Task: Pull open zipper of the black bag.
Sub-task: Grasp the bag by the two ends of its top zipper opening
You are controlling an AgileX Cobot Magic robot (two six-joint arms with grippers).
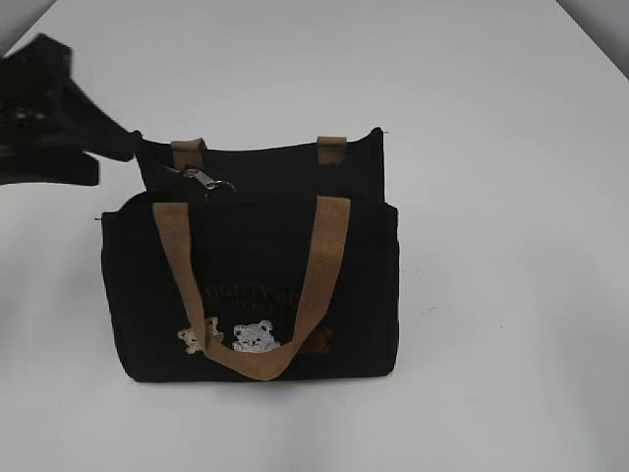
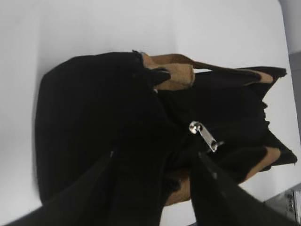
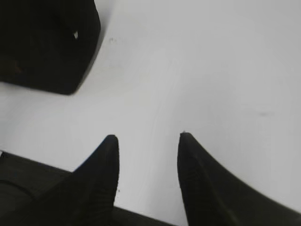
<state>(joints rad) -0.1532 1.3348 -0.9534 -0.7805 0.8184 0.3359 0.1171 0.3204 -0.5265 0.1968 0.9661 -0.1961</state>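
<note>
At the top of the small boxy black fabric bag (image 1: 260,295), toward eleven o'clock, the silver metal zipper tab (image 2: 203,136) lies ungrasped beside the parted left gripper (image 2: 155,157), so closure squarely across it is advised, while the right gripper (image 3: 148,141) hangs spread and empty.

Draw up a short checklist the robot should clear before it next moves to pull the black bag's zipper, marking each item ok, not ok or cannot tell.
1. Black bag upright on the table: ok.
2. Zipper pull in plain view, lying on top of the bag: ok.
3. Left hand open and near the pull: ok; nothing is between its fingers.
4. Pull gripped: not ok.
5. Right hand open, over bare table beside the bag: ok, but it is not steadying the bag.
6. Zip track open or closed: cannot tell.
</note>
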